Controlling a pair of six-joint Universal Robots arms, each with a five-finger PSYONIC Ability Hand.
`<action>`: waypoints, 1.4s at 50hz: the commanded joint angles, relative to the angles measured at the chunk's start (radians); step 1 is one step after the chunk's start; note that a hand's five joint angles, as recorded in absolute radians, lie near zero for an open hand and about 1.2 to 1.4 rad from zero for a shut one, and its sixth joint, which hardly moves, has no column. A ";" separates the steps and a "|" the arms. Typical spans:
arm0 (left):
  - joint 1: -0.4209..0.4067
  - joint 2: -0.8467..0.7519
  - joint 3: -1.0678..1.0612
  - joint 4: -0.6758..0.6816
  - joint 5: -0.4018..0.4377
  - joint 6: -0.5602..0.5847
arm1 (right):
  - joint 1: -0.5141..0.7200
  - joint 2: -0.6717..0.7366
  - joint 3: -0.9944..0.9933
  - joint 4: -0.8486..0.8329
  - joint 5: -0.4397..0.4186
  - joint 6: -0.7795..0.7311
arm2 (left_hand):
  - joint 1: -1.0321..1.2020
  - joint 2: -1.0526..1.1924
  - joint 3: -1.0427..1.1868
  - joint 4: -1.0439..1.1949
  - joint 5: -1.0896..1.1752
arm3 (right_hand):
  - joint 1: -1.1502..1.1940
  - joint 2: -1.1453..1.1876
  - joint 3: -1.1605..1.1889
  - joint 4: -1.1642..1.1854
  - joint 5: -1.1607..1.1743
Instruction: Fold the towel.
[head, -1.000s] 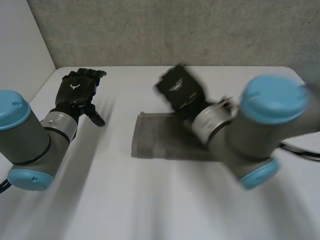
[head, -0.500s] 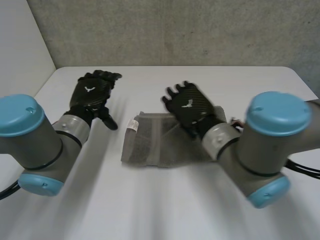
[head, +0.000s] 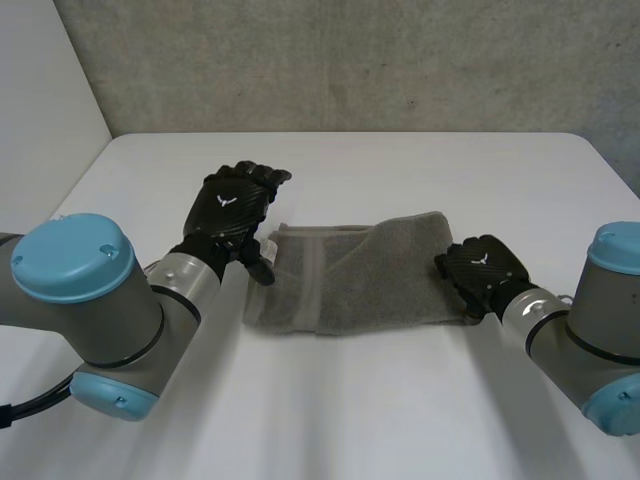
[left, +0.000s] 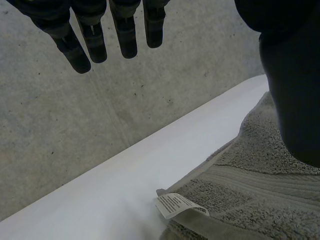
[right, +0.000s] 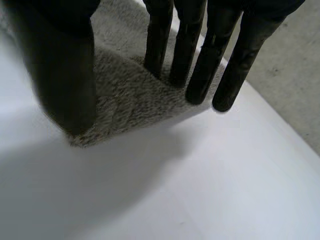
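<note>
Grey terry towel (head: 350, 282), folded oblong: lies mid white table (head: 330, 410). Left hand (head: 232, 205), fingers straight and empty, over its left end. Right hand (head: 485, 275), fingers half curled, at its right end; half a second ago over the middle.

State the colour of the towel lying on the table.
Grey. The towel shows best in the head view.

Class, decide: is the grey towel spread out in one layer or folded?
Folded, apparently: the towel lies as a narrow strip, and beside its label one layer overlaps another at the edge.
</note>
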 joint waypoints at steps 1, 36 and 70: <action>0.001 -0.006 -0.001 -0.001 0.000 0.000 | 0.000 0.038 -0.034 0.016 -0.009 0.006 | -0.077 -0.069 -0.056 -0.072 -0.204 | 0.272 0.269 0.273 0.273 0.278; 0.003 0.005 -0.008 -0.001 -0.003 -0.002 | -0.013 -0.029 -0.026 0.112 0.016 0.091 | -0.077 -0.069 -0.056 -0.072 -0.204 | 0.697 0.694 0.698 0.698 0.703; 0.038 0.071 0.027 0.005 -0.150 -0.141 | 0.515 0.124 -0.278 0.102 -0.004 -0.247 | -0.093 -0.085 -0.072 -0.087 -0.220 | 0.697 0.694 0.698 0.698 0.703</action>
